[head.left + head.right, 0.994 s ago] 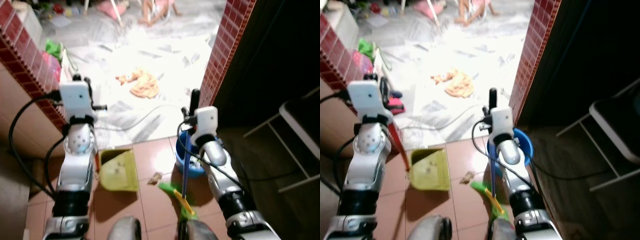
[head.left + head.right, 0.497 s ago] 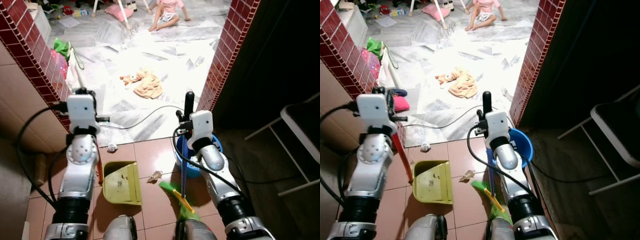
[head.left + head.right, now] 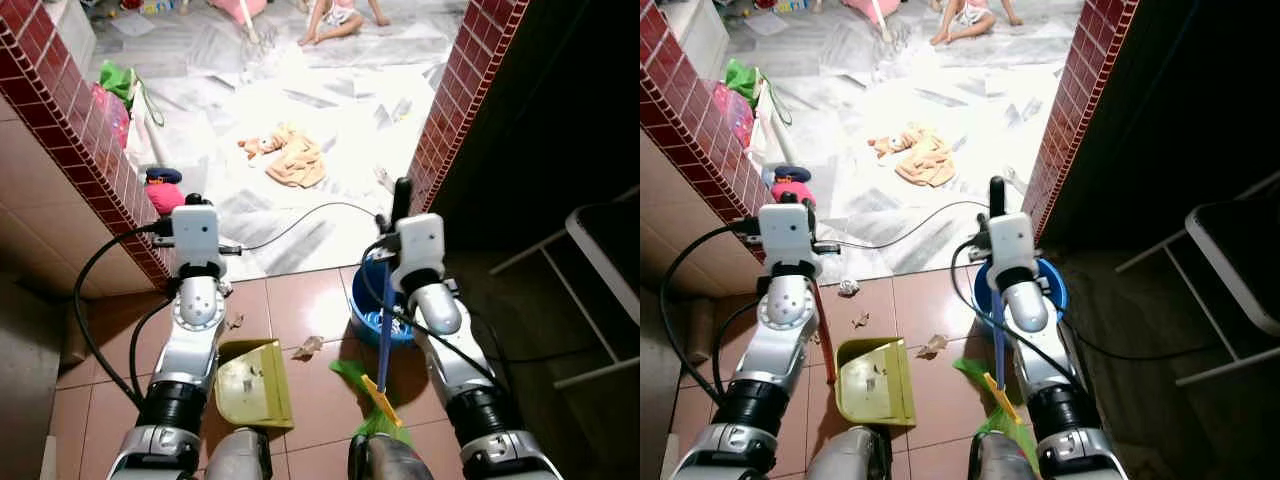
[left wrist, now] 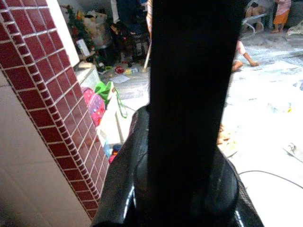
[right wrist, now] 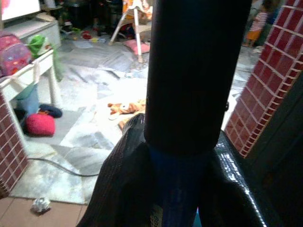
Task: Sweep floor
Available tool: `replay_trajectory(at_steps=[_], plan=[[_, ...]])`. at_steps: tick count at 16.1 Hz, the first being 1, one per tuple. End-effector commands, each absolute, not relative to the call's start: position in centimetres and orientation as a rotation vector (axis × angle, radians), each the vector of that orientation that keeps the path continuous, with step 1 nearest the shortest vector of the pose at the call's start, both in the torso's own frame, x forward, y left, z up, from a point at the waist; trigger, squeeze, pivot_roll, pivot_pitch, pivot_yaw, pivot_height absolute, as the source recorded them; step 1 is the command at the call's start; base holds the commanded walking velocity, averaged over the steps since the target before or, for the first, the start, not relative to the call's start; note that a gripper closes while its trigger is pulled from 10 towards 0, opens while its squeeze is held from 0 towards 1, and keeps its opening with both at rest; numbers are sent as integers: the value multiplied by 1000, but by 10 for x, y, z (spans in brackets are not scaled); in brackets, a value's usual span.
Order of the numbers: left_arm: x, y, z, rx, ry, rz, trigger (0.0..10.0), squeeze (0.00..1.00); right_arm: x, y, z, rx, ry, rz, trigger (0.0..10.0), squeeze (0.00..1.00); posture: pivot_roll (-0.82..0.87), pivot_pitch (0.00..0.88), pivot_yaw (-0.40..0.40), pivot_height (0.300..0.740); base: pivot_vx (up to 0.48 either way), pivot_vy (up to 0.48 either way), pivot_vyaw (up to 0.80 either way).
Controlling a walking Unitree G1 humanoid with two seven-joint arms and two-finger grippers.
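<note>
Here, right pincer [image 3: 994, 200] grips broom [image 3: 997, 345], left pincer [image 3: 790, 205] grips dustpan [image 3: 875, 381]; next, brush scrap [image 3: 932, 346] beside dustpan inward.

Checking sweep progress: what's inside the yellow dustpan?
Small bits of debris lie scattered on the yellow dustpan's floor. Its near end is just clear of the robot's body, so whatever sits there can be seen.

Two silver arms, each a chain of rounded metal shells with black ring joints. A white boxy block caps each wrist, just behind the black fingers [image 4: 189, 94]. Black cables loop from each block down along the forearm. Small screws dot the left arm's round joint shell.
</note>
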State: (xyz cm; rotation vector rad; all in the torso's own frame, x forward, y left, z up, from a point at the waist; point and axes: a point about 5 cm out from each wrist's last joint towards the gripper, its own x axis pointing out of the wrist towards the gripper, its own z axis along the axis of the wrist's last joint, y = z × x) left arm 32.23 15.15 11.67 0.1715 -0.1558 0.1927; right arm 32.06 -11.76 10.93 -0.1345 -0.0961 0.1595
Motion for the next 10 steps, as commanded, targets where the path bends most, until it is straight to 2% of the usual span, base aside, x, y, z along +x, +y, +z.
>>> replay_trajectory(at_steps=[1, 4, 10], plan=[[327, 151, 129, 208, -238, 203, 10000, 0, 328, -121, 131, -173, -187, 150, 10000, 0, -88, 173, -23, 740, 0, 0, 0], [331, 156, 126, 176, -270, 280, 10000, 0, 335, -112, 143, -141, -213, 147, 10000, 0, -89, 171, -30, 740, 0, 0, 0], [334, 153, 124, 149, -276, 306, 10000, 0, 351, -99, 172, -140, -315, 89, 10000, 0, -77, 157, -35, 740, 0, 0, 0]])
